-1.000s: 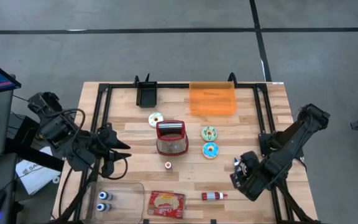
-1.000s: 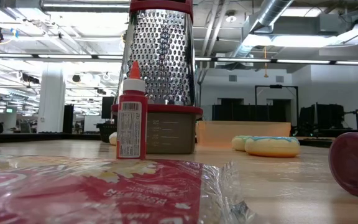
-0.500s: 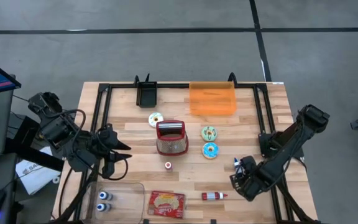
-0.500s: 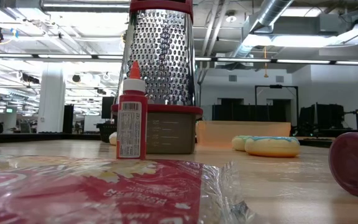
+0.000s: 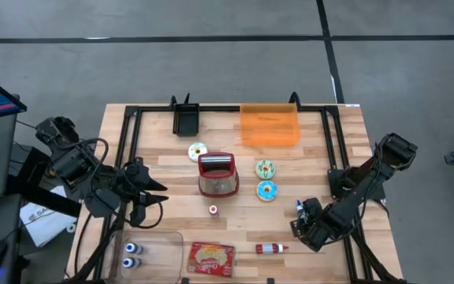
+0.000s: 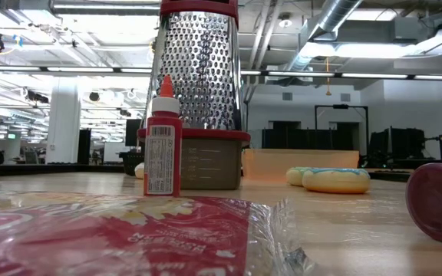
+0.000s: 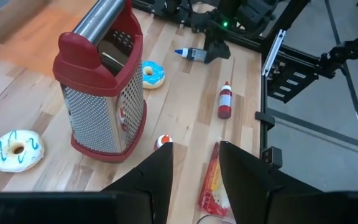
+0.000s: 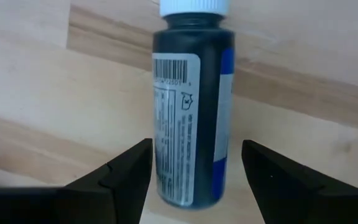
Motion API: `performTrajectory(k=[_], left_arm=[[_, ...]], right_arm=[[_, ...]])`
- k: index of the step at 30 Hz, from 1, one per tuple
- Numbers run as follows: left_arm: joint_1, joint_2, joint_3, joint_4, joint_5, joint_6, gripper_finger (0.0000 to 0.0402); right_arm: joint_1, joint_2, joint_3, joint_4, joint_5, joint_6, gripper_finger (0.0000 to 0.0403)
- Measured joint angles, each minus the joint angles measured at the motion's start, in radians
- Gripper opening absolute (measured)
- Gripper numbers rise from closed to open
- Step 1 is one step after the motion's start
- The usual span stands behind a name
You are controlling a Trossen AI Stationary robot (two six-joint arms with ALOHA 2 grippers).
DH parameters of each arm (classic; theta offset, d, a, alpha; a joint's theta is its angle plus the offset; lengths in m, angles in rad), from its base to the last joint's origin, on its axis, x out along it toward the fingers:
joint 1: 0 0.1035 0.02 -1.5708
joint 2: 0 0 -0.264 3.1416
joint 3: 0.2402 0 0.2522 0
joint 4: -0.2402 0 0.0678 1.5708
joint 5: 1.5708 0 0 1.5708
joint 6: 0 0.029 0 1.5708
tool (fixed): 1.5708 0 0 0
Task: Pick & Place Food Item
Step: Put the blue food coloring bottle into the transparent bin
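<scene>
Wooden table (image 5: pixel 172 201) bears a dark bottle (image 8: pixel 192 106) lying between the right gripper's (image 8: pixel 194 168) wide-open fingers (image 8: pixel 120 174).

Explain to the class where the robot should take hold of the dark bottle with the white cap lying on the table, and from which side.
Grip the dark bottle across its round body at the labelled middle, not the narrower white cap. It lies on its side on the table, so coming from above looks best. The right hand is open with one finger on each long side.

Perforated shiny metal grater (image 6: pixel 199 73); matt pale wood table (image 5: pixel 164 166); glossy plastic-wrapped packet (image 6: pixel 121 234).
</scene>
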Motion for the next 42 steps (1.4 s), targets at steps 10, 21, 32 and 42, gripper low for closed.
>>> performTrajectory(k=[10, 21, 32, 42], left_arm=[[0.0, 0.0, 0.0, 0.011, -0.001, 0.0, 0.0127], [0.0, 0.0, 0.0, 0.016, 0.006, 0.025, 0.0127], [0.074, 0.127, 0.0, 0.37, 0.186, 0.358, 0.0127], [0.215, 0.296, -0.001, 0.765, 0.455, 0.655, 0.0127]], right_arm=[[0.007, 0.045, 0.01, 0.021, 0.012, -0.03, 0.0172], [0.04, -0.046, 0.108, 0.404, 0.133, -0.386, 0.0149], [-0.052, -0.14, 0.267, 0.593, -0.083, -0.774, 0.0145], [-0.186, -0.148, 0.383, 0.81, -0.3, -0.899, 0.0149]])
